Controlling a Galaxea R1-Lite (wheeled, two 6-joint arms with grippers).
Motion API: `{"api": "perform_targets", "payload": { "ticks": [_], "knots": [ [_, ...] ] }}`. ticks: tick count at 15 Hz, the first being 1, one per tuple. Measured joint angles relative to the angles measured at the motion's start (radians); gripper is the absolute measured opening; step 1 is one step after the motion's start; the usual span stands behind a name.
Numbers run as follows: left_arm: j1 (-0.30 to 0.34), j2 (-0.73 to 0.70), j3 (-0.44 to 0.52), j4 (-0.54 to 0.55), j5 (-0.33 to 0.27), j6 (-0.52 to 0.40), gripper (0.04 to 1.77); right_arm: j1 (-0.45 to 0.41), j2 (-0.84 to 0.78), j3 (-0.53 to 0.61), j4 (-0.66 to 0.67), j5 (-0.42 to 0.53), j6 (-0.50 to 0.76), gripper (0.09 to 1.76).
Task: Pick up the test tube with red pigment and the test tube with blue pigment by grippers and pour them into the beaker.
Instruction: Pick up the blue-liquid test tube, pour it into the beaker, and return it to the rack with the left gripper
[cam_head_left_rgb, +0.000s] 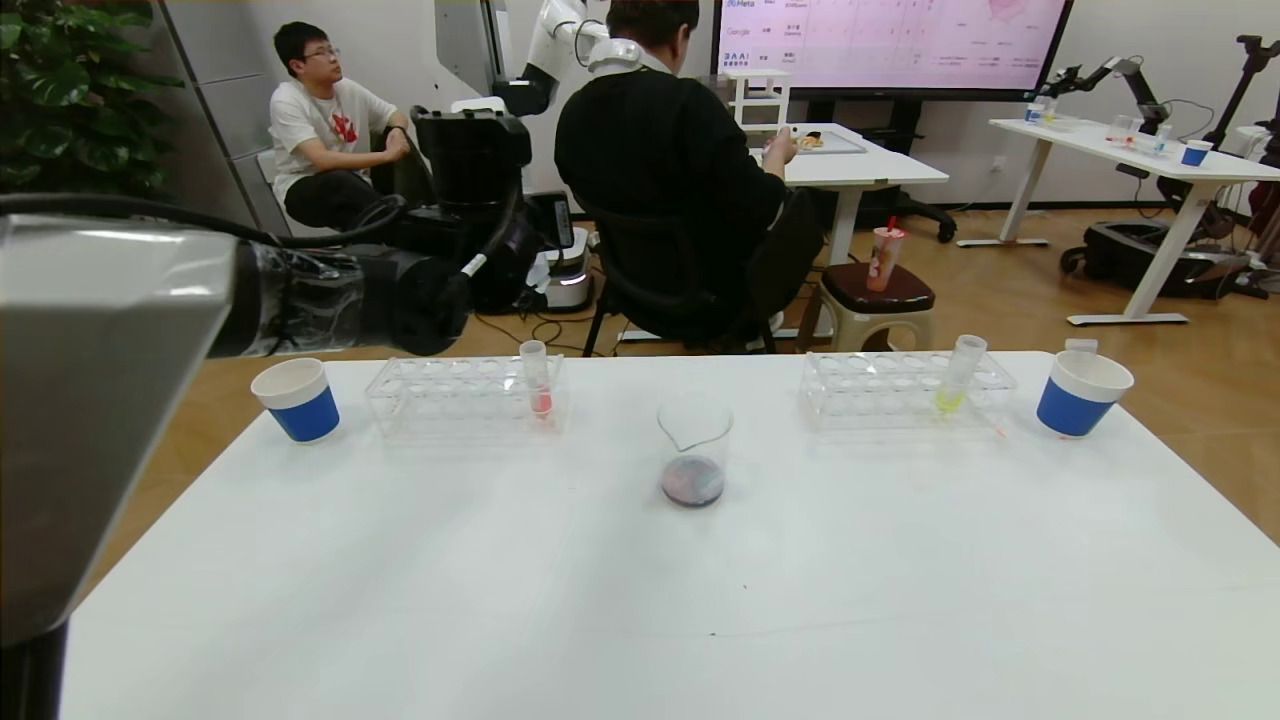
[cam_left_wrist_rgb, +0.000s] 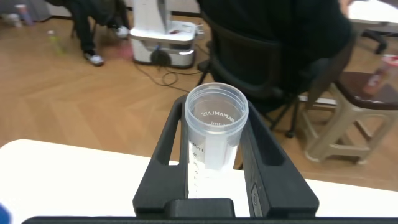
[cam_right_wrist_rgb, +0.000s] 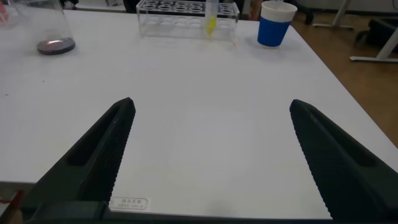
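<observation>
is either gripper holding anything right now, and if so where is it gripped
The left gripper holds an empty-looking clear test tube, clamped by its sides just below the open rim. The right gripper is open and holds nothing.

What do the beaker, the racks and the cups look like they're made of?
The beaker looks like clear glass: thin, glossy wall, pouring lip, dark liquid visible through it. The two racks seem clear rigid plastic, perhaps acrylic, with see-through walls and bright edges. The cups look like matte paper, opaque blue with white rims.
</observation>
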Motion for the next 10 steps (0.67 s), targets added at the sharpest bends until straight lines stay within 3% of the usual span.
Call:
{"api": "perform_targets", "payload": {
  "ticks": [4,7,10],
  "knots": [
    [0.159,-0.056,0.101,-0.052,-0.020,0.016,0.51,0.000,0.000,0.000,0.000,0.000,0.000,1.74],
    [0.313,-0.081,0.152,-0.077,-0.076,0.038,0.51,0.000,0.000,0.000,0.000,0.001,0.000,1.74],
    [0.427,-0.101,0.210,-0.083,-0.140,0.037,0.51,0.000,0.000,0.000,0.000,0.000,0.000,1.74]
  ]
}}
